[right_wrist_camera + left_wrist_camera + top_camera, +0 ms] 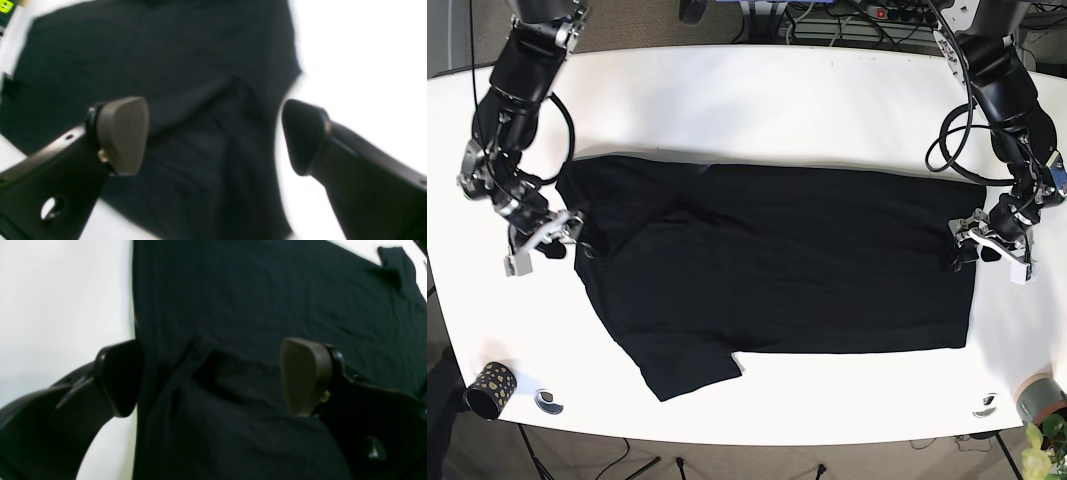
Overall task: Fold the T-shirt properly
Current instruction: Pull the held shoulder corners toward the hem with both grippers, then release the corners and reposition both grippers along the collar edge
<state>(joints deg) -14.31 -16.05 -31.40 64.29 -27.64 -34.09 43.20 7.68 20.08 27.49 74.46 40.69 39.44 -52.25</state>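
A black T-shirt [777, 260] lies spread flat on the white table [777, 110], hem to the right in the base view and one sleeve [687, 365] sticking out at the lower left. My left gripper [989, 252] is open over the shirt's right edge. In the left wrist view [213, 376] it straddles that edge, one finger [120, 378] over the table and the other over a small crease in the cloth [233, 306]. My right gripper [545, 243] is open at the shirt's left edge. In the right wrist view [213, 136] it straddles wrinkled cloth [166, 50].
A black dotted cup [487, 388] and a small round object [549, 401] sit at the front left. Another small object [985, 405] and a grey pot [1039, 398] with a plant stand at the front right. Cables [847, 20] hang behind the table.
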